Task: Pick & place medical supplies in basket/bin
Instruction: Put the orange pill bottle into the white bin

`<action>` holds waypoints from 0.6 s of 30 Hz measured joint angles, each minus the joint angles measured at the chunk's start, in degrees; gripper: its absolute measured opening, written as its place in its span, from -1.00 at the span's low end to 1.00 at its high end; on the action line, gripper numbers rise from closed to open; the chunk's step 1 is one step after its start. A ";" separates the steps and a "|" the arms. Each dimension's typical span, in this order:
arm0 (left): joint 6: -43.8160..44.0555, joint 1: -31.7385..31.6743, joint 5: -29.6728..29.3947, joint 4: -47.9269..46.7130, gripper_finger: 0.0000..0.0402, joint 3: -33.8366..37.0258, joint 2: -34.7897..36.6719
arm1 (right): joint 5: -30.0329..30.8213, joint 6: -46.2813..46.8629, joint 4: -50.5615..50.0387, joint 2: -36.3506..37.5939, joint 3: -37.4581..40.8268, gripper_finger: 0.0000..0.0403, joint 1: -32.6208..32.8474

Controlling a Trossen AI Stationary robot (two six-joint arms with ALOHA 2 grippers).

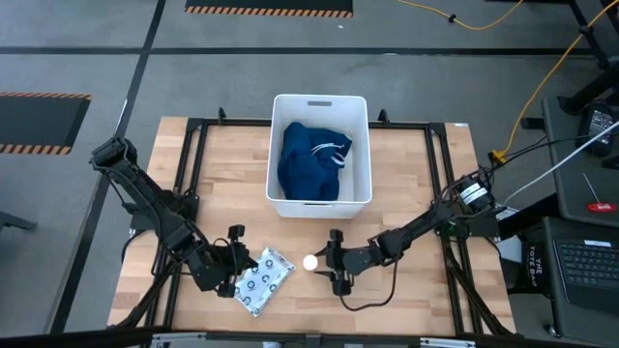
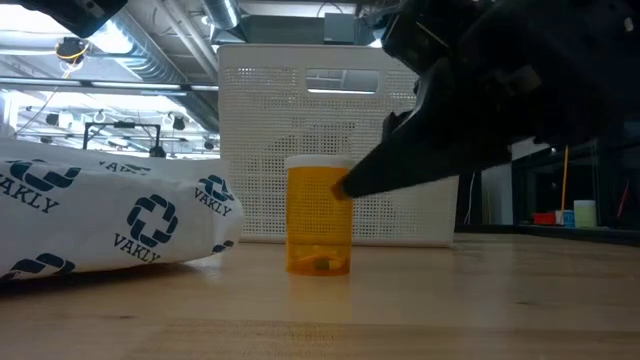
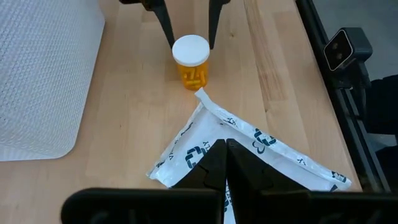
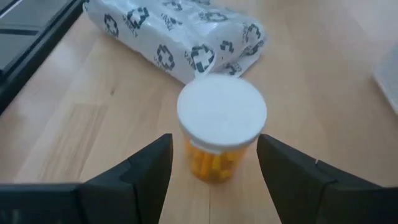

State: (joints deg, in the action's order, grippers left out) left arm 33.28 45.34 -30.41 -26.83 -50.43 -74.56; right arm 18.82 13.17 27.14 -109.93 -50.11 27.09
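While right pincer gapes around bottle, left pincer hangs shut above packet.

A white tub stands at twelve o'clock on the wooden tabletop, a crumpled dark blue garment lying inside it. At six o'clock, well short of the tub, an amber bottle with a white cap stands upright. Just beside it, toward nine o'clock, a white packet printed with blue rings lies flat.

Two dark jointed arms, black cables, matte black fingers.
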 joint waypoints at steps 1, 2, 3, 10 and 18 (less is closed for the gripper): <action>0.00 0.00 0.00 0.00 -0.98 0.00 0.00 | -0.01 0.01 0.59 -0.50 0.00 0.17 0.00; -0.02 0.00 0.00 0.00 -0.98 0.02 0.00 | -0.01 -0.02 1.22 -1.02 0.00 0.17 0.00; 0.00 0.00 0.00 -0.02 -0.98 0.02 0.00 | -0.01 -0.02 1.82 -1.46 0.00 0.17 0.00; -0.02 0.00 0.00 -0.15 -0.99 0.02 0.00 | 0.00 -0.15 5.38 -2.96 0.00 0.17 -0.56; -0.02 0.00 -0.02 -0.17 -0.97 0.02 0.00 | -0.01 -0.15 6.17 -3.01 0.00 0.17 -1.77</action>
State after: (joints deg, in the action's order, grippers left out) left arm 33.26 45.34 -30.44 -27.00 -50.41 -74.56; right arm 18.81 13.02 33.32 -112.95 -50.11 25.33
